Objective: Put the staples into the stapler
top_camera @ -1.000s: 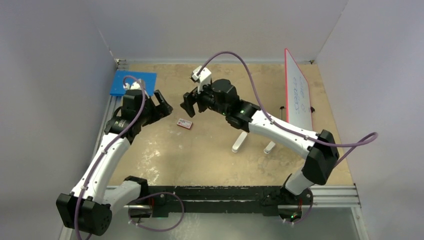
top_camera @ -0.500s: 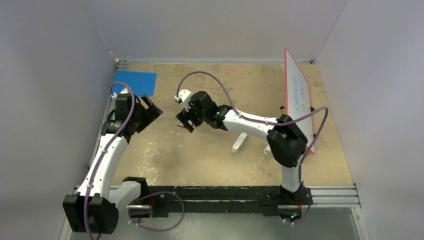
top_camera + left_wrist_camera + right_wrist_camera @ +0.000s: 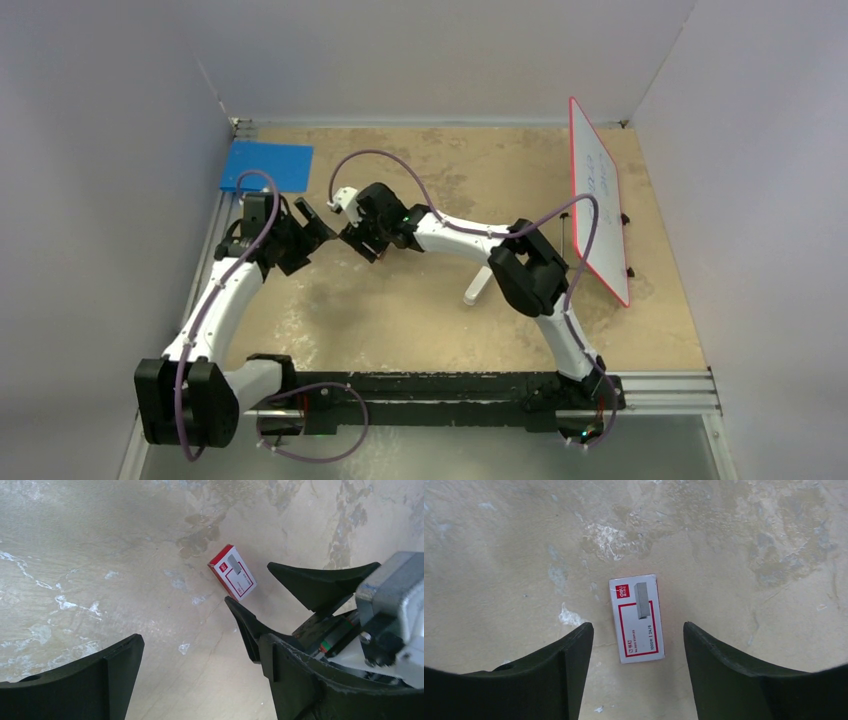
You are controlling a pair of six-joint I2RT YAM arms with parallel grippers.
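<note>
Mottled beige desk (image 3: 400, 320), white walls round it. Small red-and-white cardboard staple box (image 3: 636, 618) lies flat, well left of the slim white bar-shaped stapler (image 3: 477, 288). Right jaws hang over the box, apart, straddling it w/o touching. Left jaws are apart too and empty, further left of the stapler. We'd twist the right wrist a touch to square up, drop straight down, then pinch across the short width. Go gently, as thin card prob. crushes. Box's long axis runs nearly parallel to the right fingers (image 3: 564, 670), slightly skewed, printed face up, logo end pointing away from that wrist.
</note>
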